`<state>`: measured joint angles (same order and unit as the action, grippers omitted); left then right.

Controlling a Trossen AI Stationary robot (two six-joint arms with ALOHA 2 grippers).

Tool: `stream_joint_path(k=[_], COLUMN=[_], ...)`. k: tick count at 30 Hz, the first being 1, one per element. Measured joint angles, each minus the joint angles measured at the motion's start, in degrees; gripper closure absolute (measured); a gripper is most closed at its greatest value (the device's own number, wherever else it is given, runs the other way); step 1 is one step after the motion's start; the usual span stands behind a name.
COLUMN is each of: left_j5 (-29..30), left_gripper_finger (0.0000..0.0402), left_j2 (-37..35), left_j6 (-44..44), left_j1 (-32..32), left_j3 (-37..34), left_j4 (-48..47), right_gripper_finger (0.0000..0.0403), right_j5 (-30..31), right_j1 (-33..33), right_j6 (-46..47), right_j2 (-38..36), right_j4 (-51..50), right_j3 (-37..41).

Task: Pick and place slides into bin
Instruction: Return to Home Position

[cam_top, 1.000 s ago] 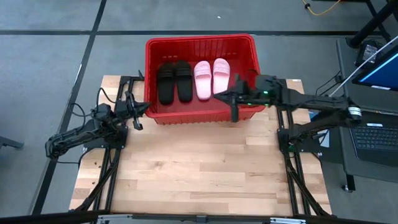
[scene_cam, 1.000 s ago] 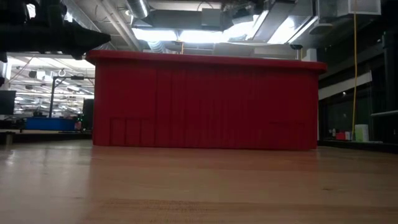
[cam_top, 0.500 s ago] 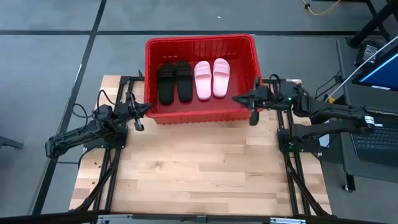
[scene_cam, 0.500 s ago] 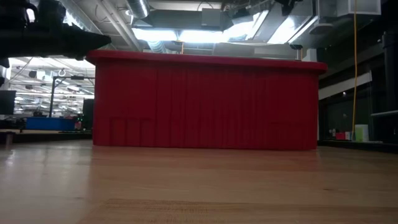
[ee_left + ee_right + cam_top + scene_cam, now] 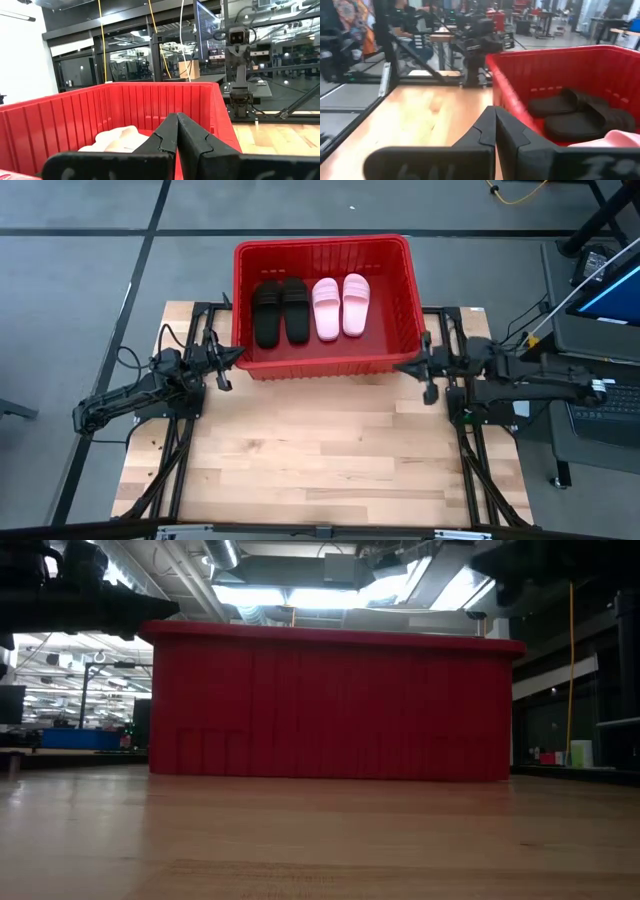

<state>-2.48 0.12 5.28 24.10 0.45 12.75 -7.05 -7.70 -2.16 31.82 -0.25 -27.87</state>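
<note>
The right gripper (image 5: 494, 111), fingers pressed together and holding nothing, hangs above the table just off the near right corner of the bin. The left gripper (image 5: 176, 118), likewise closed and empty, sits at the bin's near left corner, pointing across its rim.

The wooden table (image 5: 320, 450) carries no slide anywhere in the overhead view. The red bin (image 5: 322, 242) stands at its far edge, between the two arms. All four slides lie inside it, strap side up, in a single row on the floor of the basket. The black pair (image 5: 280, 312) rests side by side in the left half. The pink pair (image 5: 340, 305) rests just beside it, right of centre.

With every slide in the bin and both grippers outside its walls, the picking and placing looks complete. What seems left is only for the arms to draw back from the bin to their resting poses.
</note>
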Motion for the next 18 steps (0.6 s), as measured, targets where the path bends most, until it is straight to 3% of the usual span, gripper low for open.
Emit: stream_joint_path(k=[12,18], left_j5=[0.07,0.08], left_gripper_finger=[0.04,0.04], left_j2=[0.0,0.0], left_j6=[-0.02,-0.02], left_j1=[0.0,0.0], left_j3=[0.0,0.0], left_j4=[-0.04,-0.05], right_gripper_finger=[0.0397,0.0397], right_j5=[0.11,0.14], right_j1=[3.26,5.22], right_j6=[4.9,4.52], right_j2=[-27.91,-31.36], right_j4=[-1.87,-3.17], right_j3=[16.54,20.59])
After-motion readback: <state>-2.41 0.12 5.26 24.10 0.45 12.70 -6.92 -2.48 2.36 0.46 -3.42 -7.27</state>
